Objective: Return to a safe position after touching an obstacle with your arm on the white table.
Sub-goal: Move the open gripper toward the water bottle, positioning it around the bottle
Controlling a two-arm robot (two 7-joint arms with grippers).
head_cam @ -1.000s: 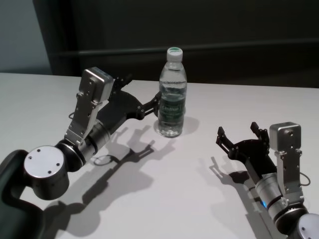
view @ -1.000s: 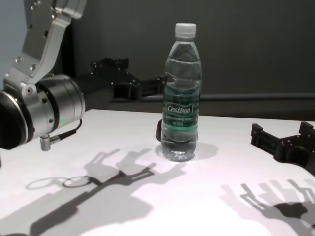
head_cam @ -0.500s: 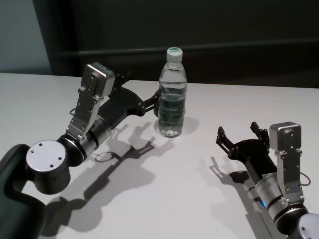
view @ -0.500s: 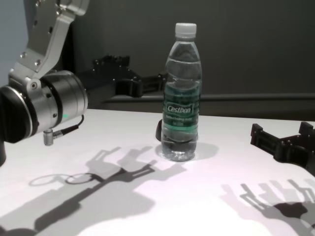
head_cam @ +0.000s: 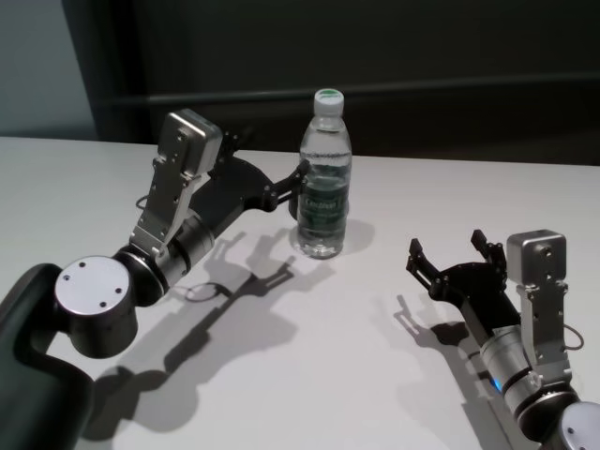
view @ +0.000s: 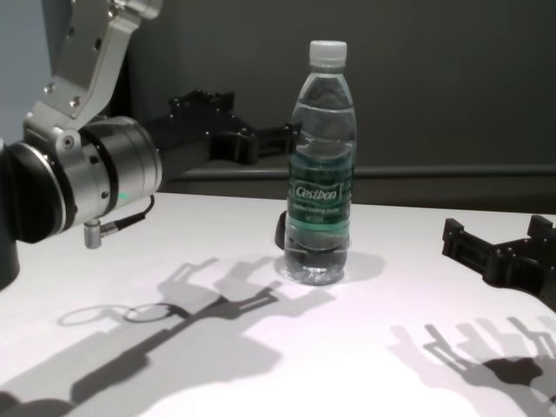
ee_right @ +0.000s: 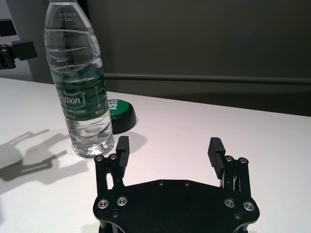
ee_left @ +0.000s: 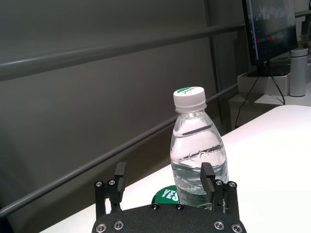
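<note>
The clear water bottle (head_cam: 324, 187) with white cap and green label stands upright on the white table (head_cam: 309, 375), near its far edge. My left gripper (head_cam: 274, 159) is open, raised just left of the bottle at label height. One fingertip (head_cam: 300, 173) is right at the bottle's side; I cannot tell whether it touches. In the left wrist view the bottle (ee_left: 197, 150) rises behind one finger of the open gripper (ee_left: 164, 174). My right gripper (head_cam: 446, 244) is open and empty, low at the right, apart from the bottle (ee_right: 80, 87).
A green round disc with white lettering (ee_right: 119, 111) lies on the table right behind the bottle. A dark wall with a rail runs behind the table's far edge. A monitor (ee_left: 272, 29) and a white flask (ee_left: 297, 73) stand far off.
My left arm has lifted and swung a little to the right, bringing its open gripper closer to the bottle. The bottle and the right arm have not moved.
</note>
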